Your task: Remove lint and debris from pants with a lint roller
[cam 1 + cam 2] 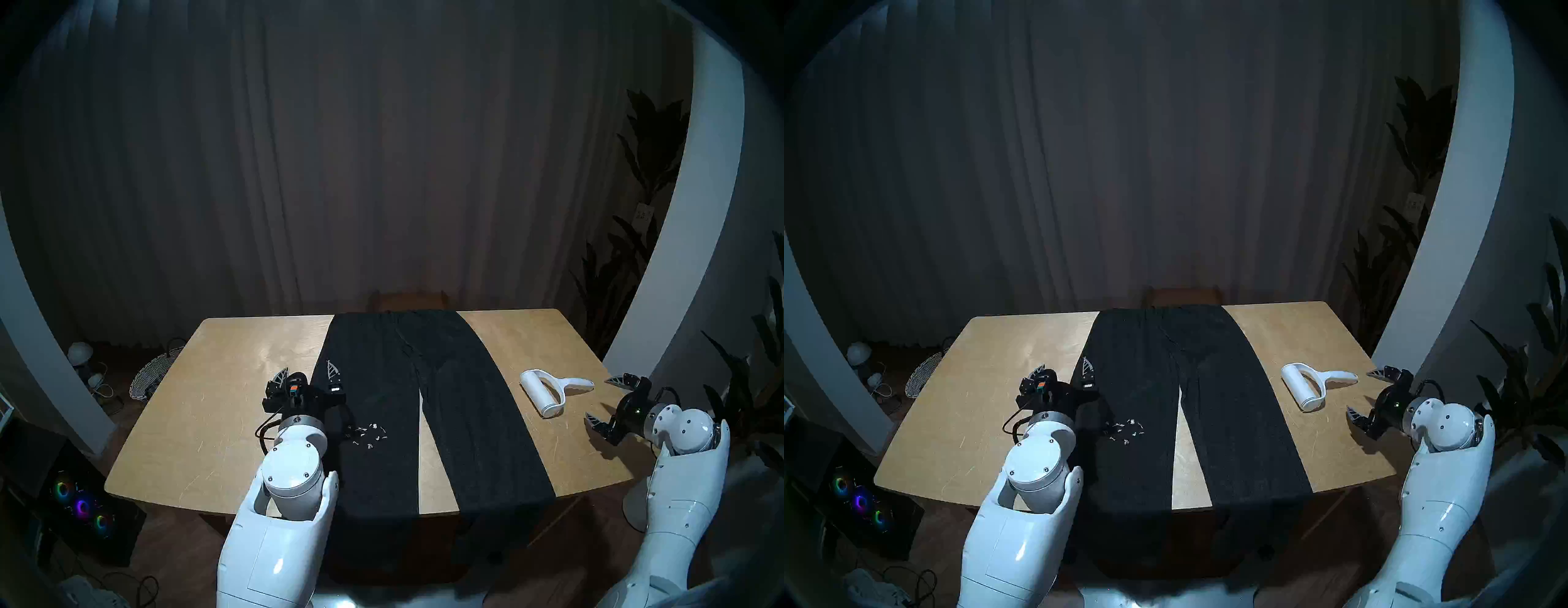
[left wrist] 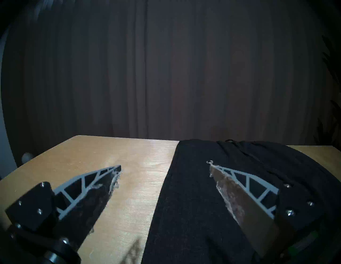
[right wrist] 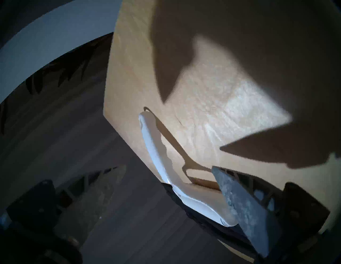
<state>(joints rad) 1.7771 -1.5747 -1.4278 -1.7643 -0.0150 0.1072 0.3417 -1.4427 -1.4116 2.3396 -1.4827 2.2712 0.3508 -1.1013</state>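
- I read no brand, label or writing anywhere; the dim light and fisheye rim swallow fine detail.
- Far left, on the floor, I see a dark box with three glowing coloured rings (image 1: 82,505); what it is I cannot tell.
- My left hand (image 1: 306,373) hangs released, fingers spread over the left edge of the pants (image 1: 377,424), one finger above bare worktop (image 1: 220,382), the other above the fabric. It grips nothing.
- The pants lie flat down the middle of the worktop, charcoal-black, waist at the far edge, both leg ends draped over the near edge and lost in shadow.
- The lint and debris (image 1: 368,435), a small cluster of white flecks, sits on the left leg just beside my left wrist.
- The lint roller (image 1: 547,392), all white, lies on the worktop right of the pants, handle pointing right.
- My right hand (image 1: 606,401) is released, near the handle tip but apart from it; in the right wrist view the roller (image 3: 156,147) is partly hidden behind a finger.
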